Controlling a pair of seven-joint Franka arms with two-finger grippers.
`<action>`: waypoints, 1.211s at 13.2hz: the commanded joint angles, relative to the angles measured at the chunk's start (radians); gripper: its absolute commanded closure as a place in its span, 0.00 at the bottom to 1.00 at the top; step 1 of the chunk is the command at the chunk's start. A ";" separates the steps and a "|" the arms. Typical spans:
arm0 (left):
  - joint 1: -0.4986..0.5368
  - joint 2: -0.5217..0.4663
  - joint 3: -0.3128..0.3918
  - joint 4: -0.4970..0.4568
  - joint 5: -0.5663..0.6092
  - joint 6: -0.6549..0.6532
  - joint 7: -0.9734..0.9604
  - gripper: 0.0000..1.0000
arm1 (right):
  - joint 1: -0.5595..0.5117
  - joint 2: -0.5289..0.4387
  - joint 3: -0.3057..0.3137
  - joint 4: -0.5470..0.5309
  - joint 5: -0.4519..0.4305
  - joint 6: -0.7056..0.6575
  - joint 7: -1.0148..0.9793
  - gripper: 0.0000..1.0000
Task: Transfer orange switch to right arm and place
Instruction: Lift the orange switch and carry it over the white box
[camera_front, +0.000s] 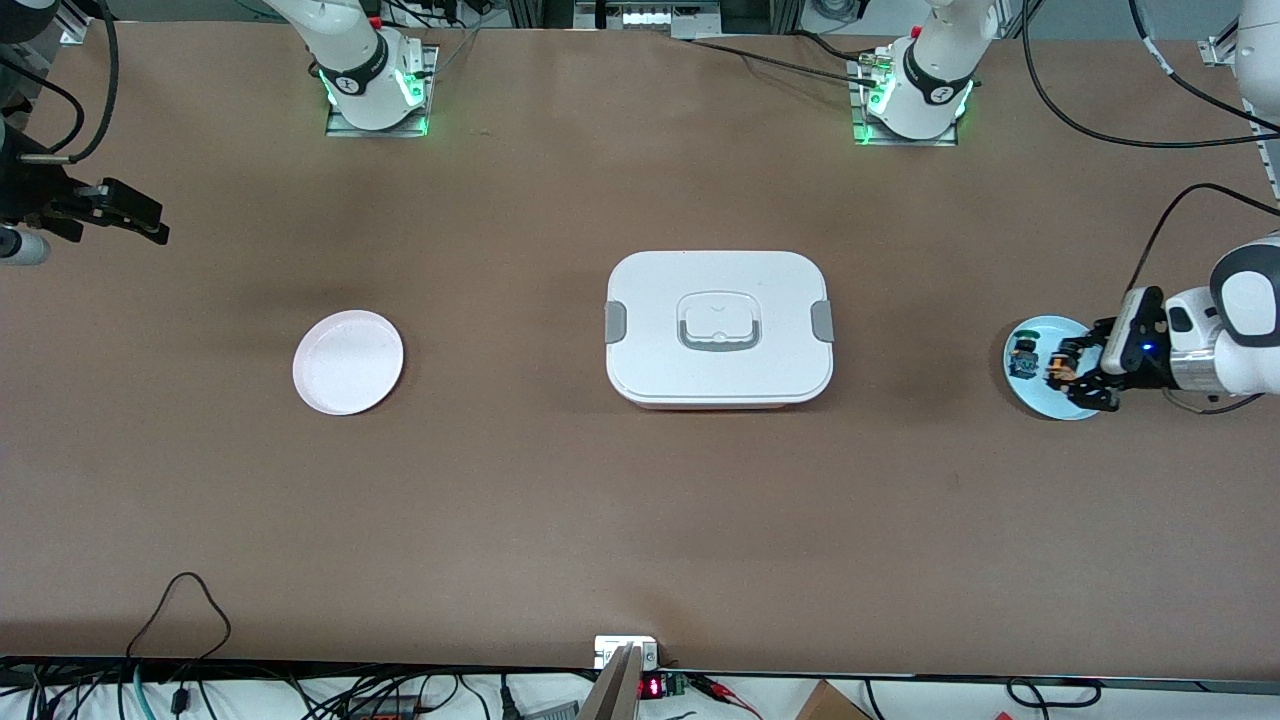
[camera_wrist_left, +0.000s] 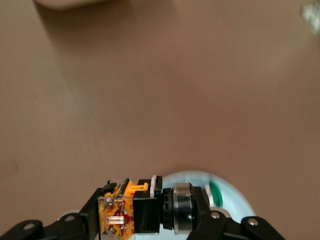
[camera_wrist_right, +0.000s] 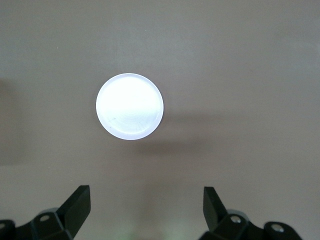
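- The brown worktop (camera_front: 560, 480) carries everything and fills the front view from the arm bases down to the cables along its nearest edge.
- A white lidded box (camera_front: 718, 328) with grey side clips and a recessed handle sits in the middle of the worktop, lid on.
- The left arm (camera_front: 1235, 325) reaches in low from its own end of the worktop; the right arm (camera_front: 60, 200) waits at its own end, raised.
- A white plate (camera_front: 348, 362) lies flat toward the right arm's end, well apart from the box; the right wrist view (camera_wrist_right: 129, 106) looks straight down on it.
- A pale blue plate (camera_front: 1040, 350) lies at the left arm's end, partly covered by the gripper above it.
- The left gripper (camera_front: 1068, 372) is over the blue plate, its jaws pinching the orange switch.
- The right gripper (camera_front: 140, 222) hangs over bare worktop at the right arm's end, its jaws spread wide and holding nothing.
- The orange switch (camera_wrist_left: 137, 212) lies crosswise between the left gripper's jaws over the blue plate; from the front it shows as an orange and black speck (camera_front: 1060, 365).
- A second small part with a green cap (camera_front: 1023, 358) rests on the blue plate just beside the gripper.
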 joint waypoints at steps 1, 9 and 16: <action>-0.003 0.013 -0.068 0.120 -0.040 -0.193 -0.172 0.99 | -0.001 0.005 0.007 0.019 -0.006 -0.009 -0.006 0.00; -0.031 0.030 -0.091 0.117 -0.656 -0.461 -0.212 1.00 | 0.002 0.004 0.013 0.021 -0.005 -0.012 0.000 0.00; -0.034 -0.062 -0.333 -0.009 -0.931 -0.193 -0.333 1.00 | 0.017 0.002 0.016 0.022 0.049 -0.027 -0.015 0.00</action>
